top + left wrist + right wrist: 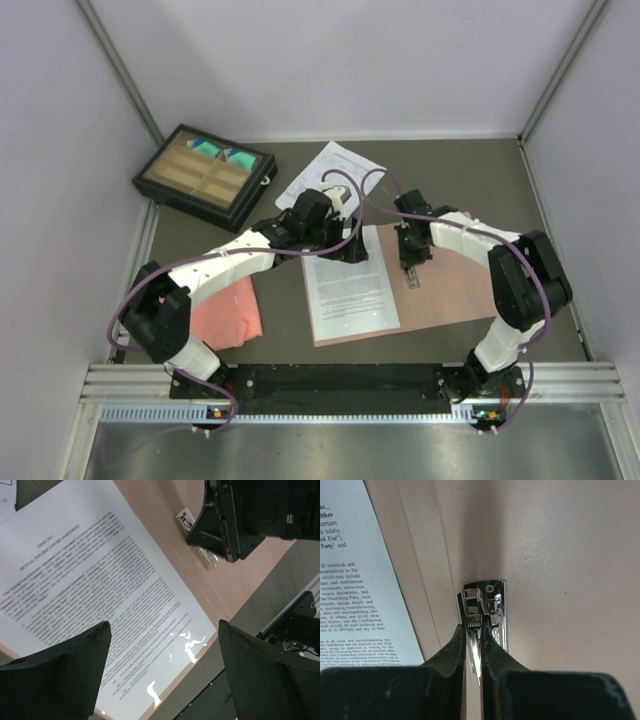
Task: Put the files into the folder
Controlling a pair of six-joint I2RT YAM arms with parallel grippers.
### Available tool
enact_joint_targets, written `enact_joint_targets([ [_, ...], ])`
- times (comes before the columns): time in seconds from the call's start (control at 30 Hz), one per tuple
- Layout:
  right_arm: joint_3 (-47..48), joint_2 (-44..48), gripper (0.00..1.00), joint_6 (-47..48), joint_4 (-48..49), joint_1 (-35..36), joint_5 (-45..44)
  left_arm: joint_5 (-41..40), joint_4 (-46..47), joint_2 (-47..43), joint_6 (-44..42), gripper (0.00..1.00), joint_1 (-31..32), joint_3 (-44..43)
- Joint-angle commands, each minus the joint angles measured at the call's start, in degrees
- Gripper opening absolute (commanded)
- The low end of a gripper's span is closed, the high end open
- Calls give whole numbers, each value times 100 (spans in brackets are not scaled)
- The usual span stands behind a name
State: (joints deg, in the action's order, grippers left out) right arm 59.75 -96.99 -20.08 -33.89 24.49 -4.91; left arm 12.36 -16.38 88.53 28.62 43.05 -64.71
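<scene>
Right gripper (474, 642) clamps the folder's (560, 555) clip (492, 605) mid-frame, likely to open it. Left gripper (164, 630) hovers released above the text sheet (90, 580).

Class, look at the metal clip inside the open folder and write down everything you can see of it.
The clip is a small, shiny, chrome-looking spring clamp with a flat plate, a small round hole near its top edge and a coil spring showing. It sits on the inner face of the open pinkish folder, just right of the spine creases and apart from the printed sheet. The right tool is shut on a thin metal part of it.
</scene>
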Motion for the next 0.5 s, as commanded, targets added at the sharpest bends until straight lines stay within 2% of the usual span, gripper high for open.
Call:
enact_joint_targets([
  [0.0, 221, 145, 0, -699, 164, 582, 658, -251, 109, -222, 47, 92, -24, 151],
  [0.07, 222, 233, 0, -717, 172, 802, 657, -278, 118, -205, 56, 92, -24, 221],
  [0.13, 125, 557, 23, -647, 251, 873, 877, -261, 214, -178, 99, 91, -24, 309],
  [0.17, 99, 671, 48, -647, 234, 873, 964, -243, 249, -144, 135, 91, -24, 327],
  [0.2, 73, 977, 61, -647, 216, 882, 1070, -252, 293, -74, 178, 91, -24, 345],
  [0.23, 55, 1111, 69, -647, 155, 882, 1045, -208, 346, -38, 266, 90, -24, 336],
  [0.27, 29, 1286, 81, -647, -2, 882, 949, -182, 390, 6, 319, 89, -24, 327],
  [0.33, -190, 1759, 88, -647, -118, 734, 807, -59, 626, 111, 512, 88, -24, 327],
  [0.47, -1059, 2482, 88, -761, 83, 76, 1403, 284, 1039, 462, 943, 79, -7, 257],
])
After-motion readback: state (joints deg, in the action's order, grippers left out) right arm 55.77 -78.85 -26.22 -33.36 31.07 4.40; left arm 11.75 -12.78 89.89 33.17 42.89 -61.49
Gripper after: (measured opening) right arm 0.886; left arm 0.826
